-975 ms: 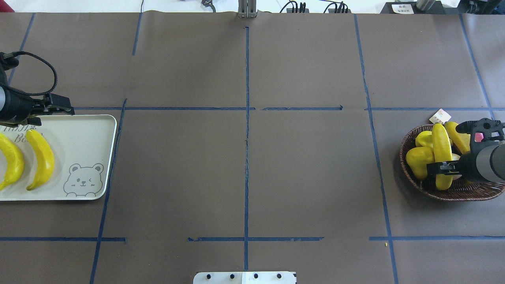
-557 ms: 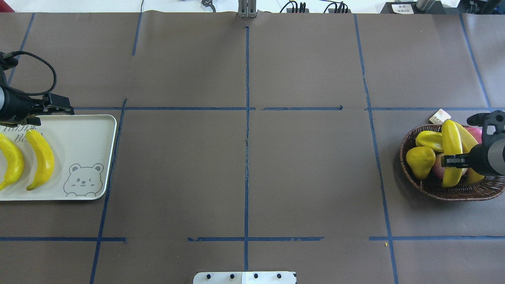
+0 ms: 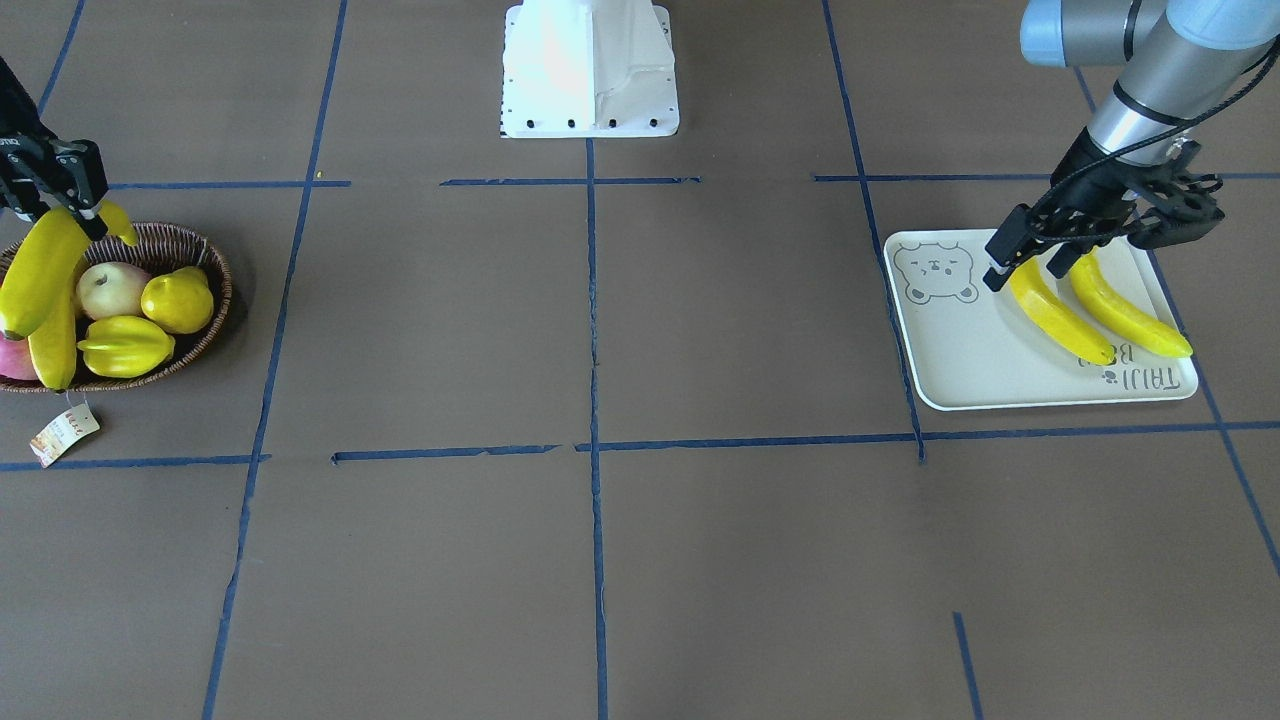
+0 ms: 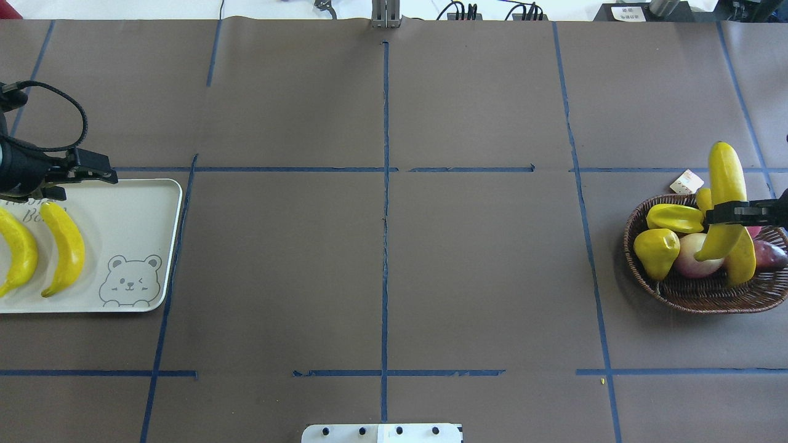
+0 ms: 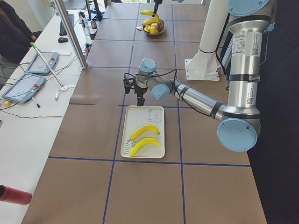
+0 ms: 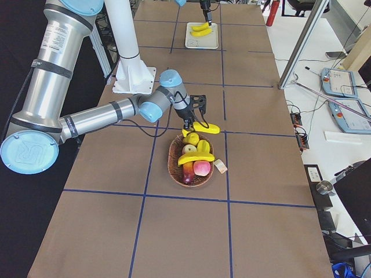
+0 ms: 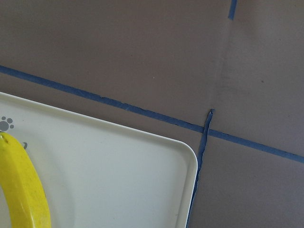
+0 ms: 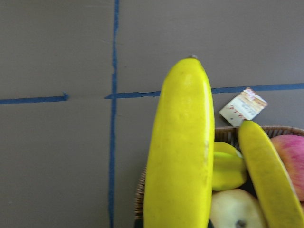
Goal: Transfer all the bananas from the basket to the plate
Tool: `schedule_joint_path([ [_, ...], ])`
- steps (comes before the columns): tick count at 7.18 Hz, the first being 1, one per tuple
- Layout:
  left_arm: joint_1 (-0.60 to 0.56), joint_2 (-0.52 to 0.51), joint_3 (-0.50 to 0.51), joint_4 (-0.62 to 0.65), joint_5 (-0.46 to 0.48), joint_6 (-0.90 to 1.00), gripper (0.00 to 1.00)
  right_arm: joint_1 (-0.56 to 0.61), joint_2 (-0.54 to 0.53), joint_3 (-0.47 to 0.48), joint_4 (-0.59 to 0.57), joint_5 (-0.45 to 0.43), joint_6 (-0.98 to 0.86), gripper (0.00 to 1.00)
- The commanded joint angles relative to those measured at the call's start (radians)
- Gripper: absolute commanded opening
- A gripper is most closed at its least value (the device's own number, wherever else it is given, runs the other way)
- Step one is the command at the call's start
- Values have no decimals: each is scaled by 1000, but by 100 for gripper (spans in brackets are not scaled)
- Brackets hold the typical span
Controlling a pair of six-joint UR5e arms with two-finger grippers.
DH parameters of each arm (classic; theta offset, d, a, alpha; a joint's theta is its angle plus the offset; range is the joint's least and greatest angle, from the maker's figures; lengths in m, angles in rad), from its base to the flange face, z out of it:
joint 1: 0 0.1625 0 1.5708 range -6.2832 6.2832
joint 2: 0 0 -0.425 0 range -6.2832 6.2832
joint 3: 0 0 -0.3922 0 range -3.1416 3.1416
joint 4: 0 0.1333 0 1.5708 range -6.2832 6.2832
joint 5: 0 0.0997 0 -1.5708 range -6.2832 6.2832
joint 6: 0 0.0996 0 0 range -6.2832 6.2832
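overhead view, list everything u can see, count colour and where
plate: one, cream-white, robot's left side
plated bananas: two, yellow, side by side on plate
basket: one, dark-brown wicker, robot's right side
paper tag: one, white, by basket's far rim
basket banana: one, yellow, in basket
lifted banana: one, yellow, raised over basket
starfruit: one, yellow, in basket
pear-shaped fruit: one, yellow, in basket
apple: one, pale, in basket
red fruit: at least one, dark red, basket's right end
left gripper: one, black, open above plate
right gripper: one, black, shut on lifted banana
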Motion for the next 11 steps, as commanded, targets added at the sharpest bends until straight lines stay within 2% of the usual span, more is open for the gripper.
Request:
schedule_joint_path([
  [1, 8, -76, 2, 0, -39, -20, 99, 6, 228, -44, 6, 132, 77, 1],
  [2, 18, -163, 21, -14, -41, -81, 99, -98, 349, -48, 15, 136, 277, 2],
  [3, 69, -252, 33, -17, -40, -120, 99, -200, 460, -68, 50, 87, 412, 2],
  [4, 131, -342, 41, -46, -38, -199, 99, -322, 531, -72, 55, -53, 465, 2],
  [5, 165, -428, 96, -155, -38, -314, 99, -412, 584, -74, 55, -156, 470, 2],
  [6, 188, -458, 157, -322, -35, -418, 99, -464, 612, -75, 55, -188, 469, 2],
  [7, 192, -483, 197, -389, -38, -428, 99, -481, 625, -83, 55, -190, 464, 2],
  [8, 215, -522, 203, -393, -38, -430, 99, -491, 670, -104, 55, -190, 464, 2],
  [11, 293, -599, 203, -394, -35, -433, 99, -529, 706, -131, 55, -234, 463, 2],
])
